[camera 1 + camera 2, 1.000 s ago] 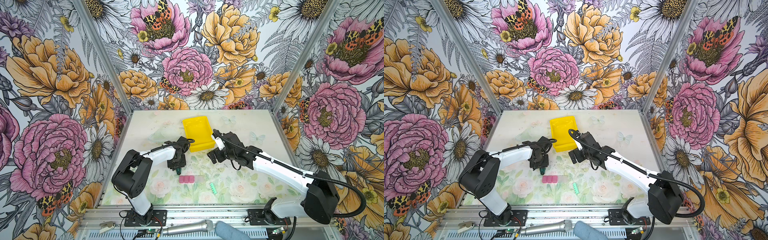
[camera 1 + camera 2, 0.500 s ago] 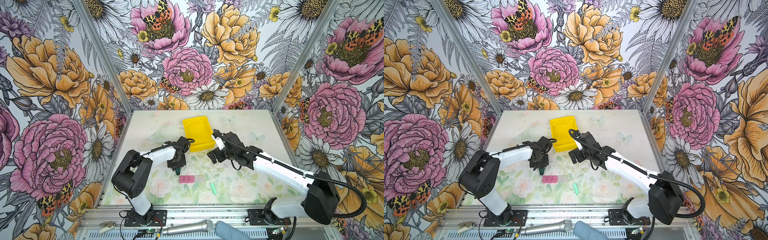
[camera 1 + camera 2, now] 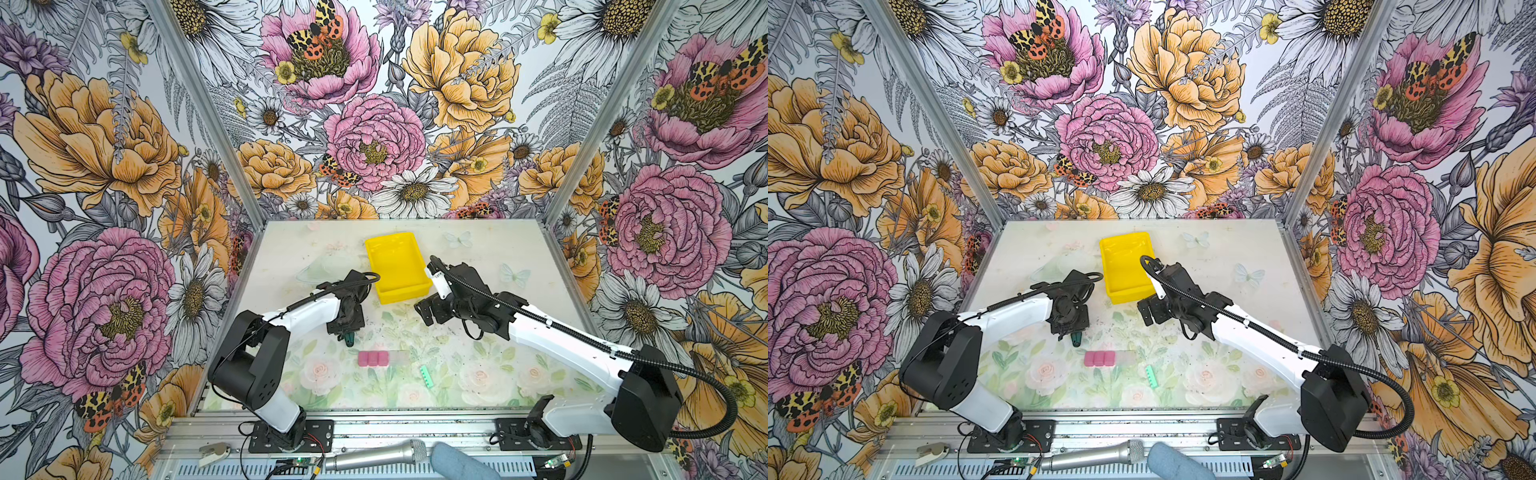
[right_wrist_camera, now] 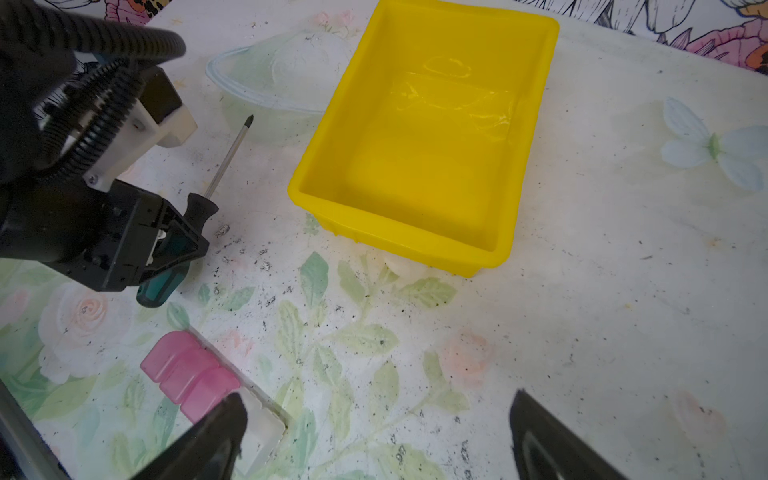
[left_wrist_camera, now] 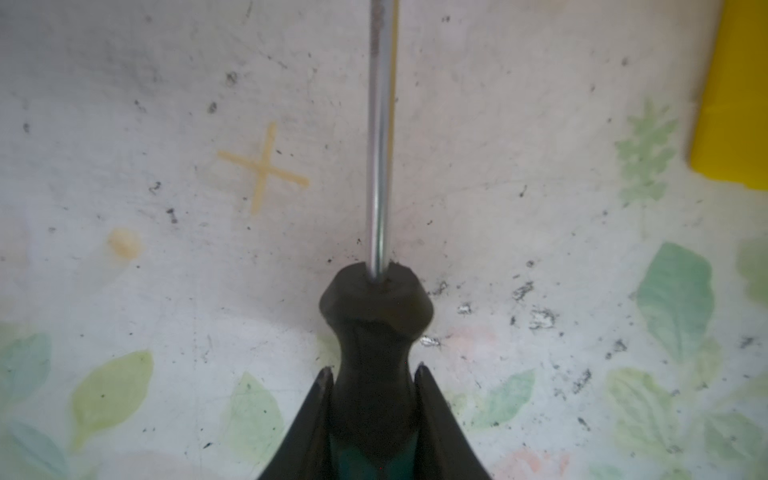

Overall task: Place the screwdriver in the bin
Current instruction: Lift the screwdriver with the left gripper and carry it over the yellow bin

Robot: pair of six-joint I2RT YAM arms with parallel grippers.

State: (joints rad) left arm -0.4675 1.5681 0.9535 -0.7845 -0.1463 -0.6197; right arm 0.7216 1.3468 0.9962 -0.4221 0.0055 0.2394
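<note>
- At the front rail, nearest of all, a silver microphone [image 3: 374,457] lies on its side.
- On the flowered table [image 3: 478,257], a small mint-green ridged strip [image 3: 426,376] lies alone, right of the middle.
- Just beyond it and to the left is a segmented box [image 3: 382,358], pink at one end and clear at the other. It touches nothing else.
- Next comes the left gripper [image 5: 374,370]. Its two black fingers [image 5: 320,399] are clamped on the waist of the screwdriver [image 4: 199,210] handle, one on each side.
- The teal butt of the handle sticks out on the near side, just short of the pink box in both top views. The thin shaft [image 5: 380,166] points away, towards the far end of the table.
- The screwdriver sits low over the table, left of the bin and outside it. Whether it touches the surface I cannot tell.
- The right gripper [image 4: 378,397] hovers right of the middle, near the bin's near right corner. Its fingers [image 4: 224,424] stand wide apart and hold nothing.
- Beyond both grippers stands the bin [image 3: 403,294] — bright yellow, upright, its long side running away from the arms. Its near left corner shows at the edge of the left wrist view, beside the shaft but apart from it.
- Left of the bin is a pale design printed on the table, and the screwdriver's tip points at it without reaching it.
</note>
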